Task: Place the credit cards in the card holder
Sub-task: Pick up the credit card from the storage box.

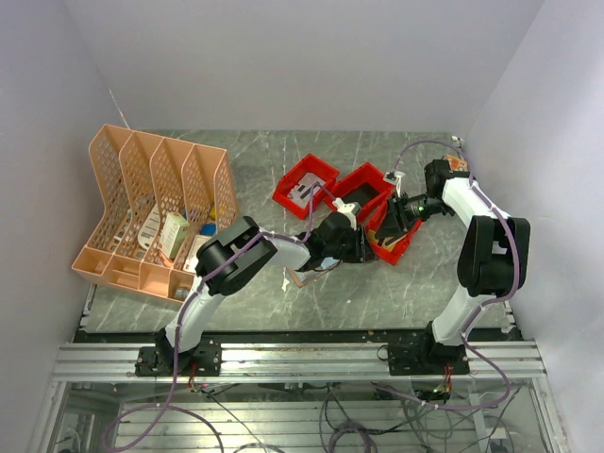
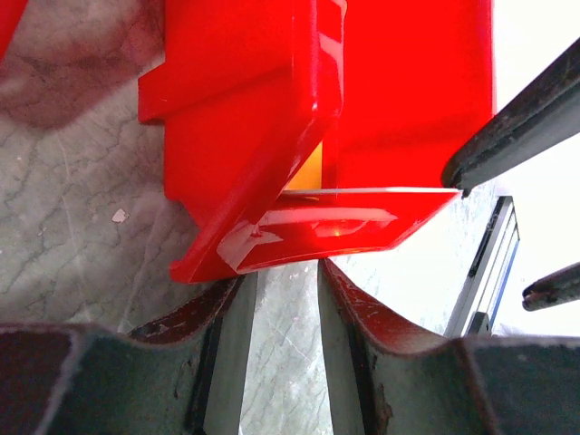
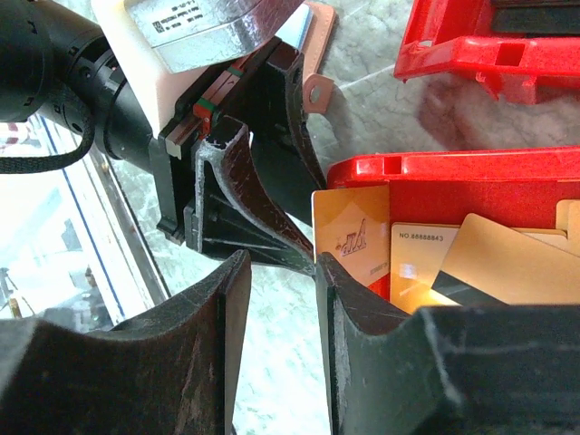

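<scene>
Leaning inside a red bin (image 3: 471,168), the gold credit cards (image 3: 352,227) lie just ahead of the right gripper (image 3: 283,263), whose jaws stand part open on nothing. The left gripper (image 2: 285,267), opposite, is likewise part open and empty at the bin's rim. Behind it the tan card holder (image 3: 317,41) peeks out, mostly hidden.

Left arm (image 1: 236,260) stretched low toward the right, left gripper (image 2: 281,270) fingers part-open with a clear gap; right arm (image 1: 491,250) elbow raised, folded back leftward, right gripper (image 3: 279,256) facing the left one, fingers seemingly narrowly apart.
</scene>
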